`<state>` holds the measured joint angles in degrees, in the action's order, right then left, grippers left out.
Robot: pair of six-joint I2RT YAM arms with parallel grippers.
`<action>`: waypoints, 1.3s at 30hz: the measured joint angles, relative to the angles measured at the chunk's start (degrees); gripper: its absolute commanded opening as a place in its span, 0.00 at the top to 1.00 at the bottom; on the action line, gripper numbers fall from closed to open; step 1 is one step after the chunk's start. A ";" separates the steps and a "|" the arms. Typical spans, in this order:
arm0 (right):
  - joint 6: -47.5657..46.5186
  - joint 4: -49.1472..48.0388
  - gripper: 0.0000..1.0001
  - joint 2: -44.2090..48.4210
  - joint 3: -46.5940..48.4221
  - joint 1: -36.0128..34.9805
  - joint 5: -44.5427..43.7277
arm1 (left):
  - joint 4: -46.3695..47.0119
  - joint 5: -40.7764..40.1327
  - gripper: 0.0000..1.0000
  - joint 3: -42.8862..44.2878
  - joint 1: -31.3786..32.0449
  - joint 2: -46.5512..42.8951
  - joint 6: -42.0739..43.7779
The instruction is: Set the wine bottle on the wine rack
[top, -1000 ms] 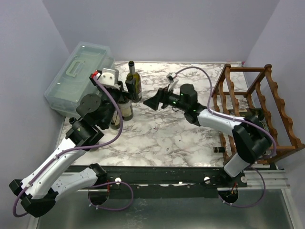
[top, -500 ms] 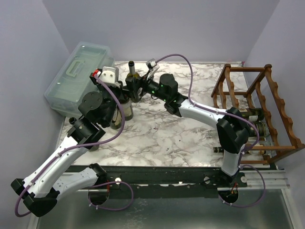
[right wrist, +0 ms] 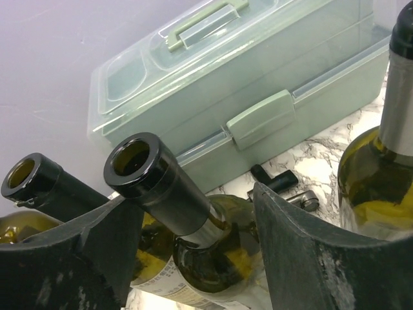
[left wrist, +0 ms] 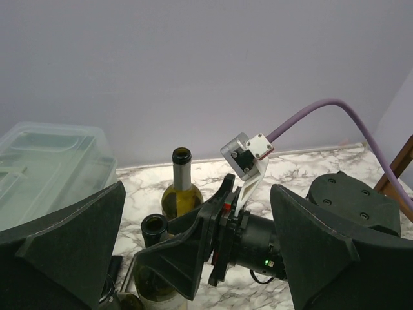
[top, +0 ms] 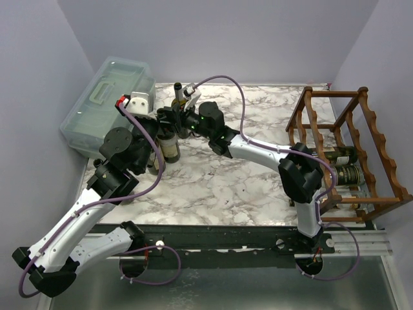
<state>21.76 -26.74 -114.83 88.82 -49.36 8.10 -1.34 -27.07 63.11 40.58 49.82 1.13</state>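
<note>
Right jaws around the neck of a wine bottle (right wrist: pixel 161 187), far from the wine rack (top: pixel 381 161).

The bottle stands on the counter (top: pixel 226 187) and its neck is between the two right jaws. These are half apart; I cannot tell if they press the glass. A second bottle (right wrist: pixel 39 181) is just outside one jaw and a third bottle (right wrist: pixel 387 161) is outside the other. A plastic box (right wrist: pixel 258 84) lies beyond the jaws. The left jaws are wide apart and hold nothing, close to the left of the right wrist.
</note>
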 measured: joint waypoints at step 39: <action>-2.23 -1.27 0.99 6.49 -9.25 -2.34 -27.45 | 0.02 0.02 0.05 -0.31 -0.02 0.33 -0.04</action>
<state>19.53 -28.01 -108.33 79.57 -51.70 -19.35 -1.32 -27.05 62.81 40.56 50.15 1.08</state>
